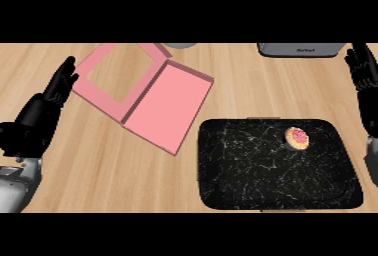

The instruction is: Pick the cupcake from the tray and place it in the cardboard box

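Cupcake (pixel 297 138) on tray (pixel 244 185) — well apart from right hand's fingers (pixel 362 67)

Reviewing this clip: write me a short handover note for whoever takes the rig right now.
Left hand: open, resting at the view's left edge, holding nothing.
Right hand: open, at the right edge, holding nothing.
Cupcake: on the black tray, in its upper right part, untouched.
Pink box: lying open, left of the tray.
Done: nothing yet.
Left: grasp the cupcake, carry it over, set it in the box.
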Controlling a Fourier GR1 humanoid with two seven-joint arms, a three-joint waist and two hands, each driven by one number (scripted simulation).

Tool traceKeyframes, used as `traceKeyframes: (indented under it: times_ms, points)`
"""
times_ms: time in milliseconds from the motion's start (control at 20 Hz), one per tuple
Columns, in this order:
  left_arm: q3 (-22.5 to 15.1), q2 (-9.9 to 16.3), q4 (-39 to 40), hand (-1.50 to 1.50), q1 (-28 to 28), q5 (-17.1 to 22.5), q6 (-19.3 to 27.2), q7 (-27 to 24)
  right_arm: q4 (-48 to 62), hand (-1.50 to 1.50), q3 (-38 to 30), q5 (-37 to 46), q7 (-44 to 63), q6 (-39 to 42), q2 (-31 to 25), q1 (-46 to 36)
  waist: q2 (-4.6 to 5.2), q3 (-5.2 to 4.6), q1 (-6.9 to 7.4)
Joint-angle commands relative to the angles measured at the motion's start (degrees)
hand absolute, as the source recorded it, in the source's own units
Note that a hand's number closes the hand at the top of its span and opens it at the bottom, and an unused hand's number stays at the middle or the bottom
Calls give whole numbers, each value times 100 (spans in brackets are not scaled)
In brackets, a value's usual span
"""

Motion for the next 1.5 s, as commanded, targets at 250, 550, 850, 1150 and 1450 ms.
traceKeyframes:
  times_ms: [250, 550, 850, 1150, 1450]
  points:
    - [798, 495, 1196, 0, 1038, -508, 523, -132, 37, -150, -270, -1782, 786, 1428, 324, 663, -18, 111, 65]
    - [715, 248, 1431, 0, 1277, -466, 515, -272, 459, -150, 181, -259, -1165, 1445, -406, 1867, -14, 129, -52]
    - [649, -135, 1846, 0, 1099, -715, 544, -599, 1573, -150, -168, -216, -2916, 2567, -633, 1475, -8, 119, 49]
    - [754, -2, 1867, 0, 960, -628, 403, -478, 1536, -150, 155, 1144, -2504, 2328, -1988, 1098, -20, 113, 89]
    - [611, -365, 2091, 0, 978, -867, 589, -747, 994, -150, 868, 1707, -1390, 2971, -2133, 417, -13, 104, 102]
